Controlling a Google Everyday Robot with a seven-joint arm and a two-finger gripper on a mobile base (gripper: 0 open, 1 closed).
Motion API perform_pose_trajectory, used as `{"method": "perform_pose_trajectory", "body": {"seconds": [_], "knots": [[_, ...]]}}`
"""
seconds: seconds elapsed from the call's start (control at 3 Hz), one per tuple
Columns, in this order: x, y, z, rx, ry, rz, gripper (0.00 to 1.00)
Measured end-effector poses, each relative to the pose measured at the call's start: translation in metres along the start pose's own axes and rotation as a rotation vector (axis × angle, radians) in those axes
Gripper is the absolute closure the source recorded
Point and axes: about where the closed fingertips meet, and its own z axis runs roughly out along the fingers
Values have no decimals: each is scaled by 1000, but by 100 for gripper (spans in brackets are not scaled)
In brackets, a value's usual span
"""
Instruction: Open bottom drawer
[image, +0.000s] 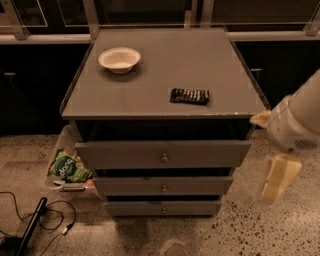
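The grey cabinet (165, 80) has three stacked drawers. The bottom drawer (135, 208) is the lowest and narrowest front, with a small round brass knob (164, 210) at its centre; it stands slightly out, like the two above it. My gripper (274, 186), cream-coloured on a white arm (300, 122), hangs at the right of the cabinet. It is a little higher than the cabinet top and apart from every drawer front. It holds nothing that I can see.
A white bowl (119, 59) and a dark flat packet (189, 96) lie on the cabinet top. A clear bin with a green bag (69, 167) stands on the floor at the left. Black cables (35, 225) lie at the lower left. Speckled floor lies in front.
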Motion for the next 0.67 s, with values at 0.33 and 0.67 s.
{"method": "perform_pose_trajectory", "body": {"seconds": [0.33,0.67], "knots": [[32,39,91,-109,-8,-13,0],[32,39,90,-107,-9,-13,0]]}}
